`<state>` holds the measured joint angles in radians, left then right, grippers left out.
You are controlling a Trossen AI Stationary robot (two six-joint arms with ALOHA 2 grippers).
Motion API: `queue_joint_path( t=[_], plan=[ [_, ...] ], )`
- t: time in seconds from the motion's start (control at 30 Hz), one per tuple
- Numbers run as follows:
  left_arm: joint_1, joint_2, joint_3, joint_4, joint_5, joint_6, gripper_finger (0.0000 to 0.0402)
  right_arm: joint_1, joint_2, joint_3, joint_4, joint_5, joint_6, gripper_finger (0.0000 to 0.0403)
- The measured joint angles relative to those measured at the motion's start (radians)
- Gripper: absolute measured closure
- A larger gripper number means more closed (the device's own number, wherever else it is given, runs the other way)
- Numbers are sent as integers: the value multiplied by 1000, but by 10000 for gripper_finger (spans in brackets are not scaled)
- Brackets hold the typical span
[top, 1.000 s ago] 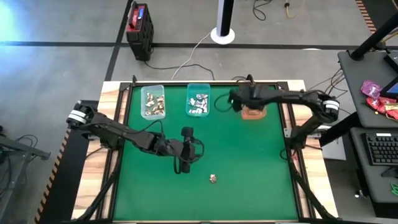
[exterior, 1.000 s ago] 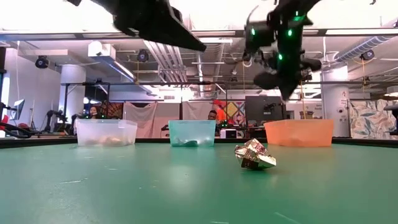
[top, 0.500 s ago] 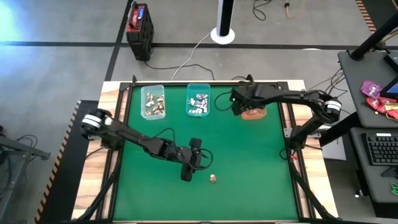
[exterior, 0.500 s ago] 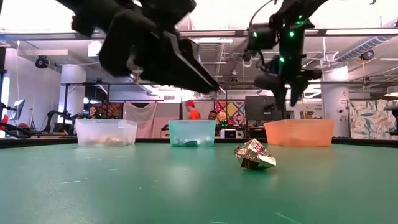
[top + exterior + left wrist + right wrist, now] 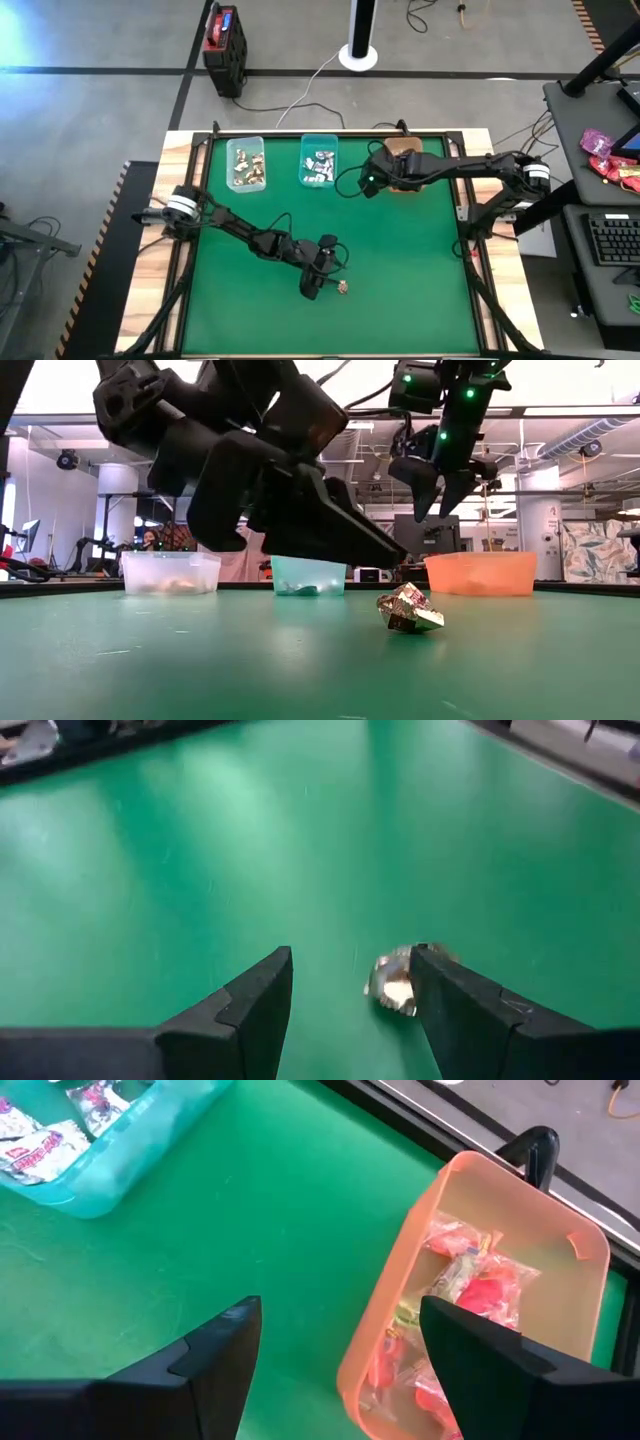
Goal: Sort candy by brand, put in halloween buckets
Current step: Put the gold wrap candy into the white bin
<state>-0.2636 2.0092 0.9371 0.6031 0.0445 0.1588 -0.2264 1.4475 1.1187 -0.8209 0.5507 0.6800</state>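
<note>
Left wrist: open jaws beside candy

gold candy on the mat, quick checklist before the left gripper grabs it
1. Left gripper open: ok, wide gap between the fingers.
2. Gold candy centred between the fingers: not ok, it sits against one finger.
3. Mat around the candy free of other sweets: ok.
4. Right gripper out of the way: ok, open and empty, up by the orange bin.
5. Matching bin reachable: ok, the clear bin holds gold-brown sweets and nothing covers it.
6. Gripper low enough to close: cannot tell.
</note>
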Motion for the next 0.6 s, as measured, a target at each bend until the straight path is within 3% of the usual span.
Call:
queue_joint_path(
  t=[0.43,0.6],
  plan=[
    [25,38,1,57,49,-49,284,2,0,-1,1,27,-20,138],
    [27,96,25,96,104,-77,289,2,0,-7,2,27,-24,137]
  ],
)
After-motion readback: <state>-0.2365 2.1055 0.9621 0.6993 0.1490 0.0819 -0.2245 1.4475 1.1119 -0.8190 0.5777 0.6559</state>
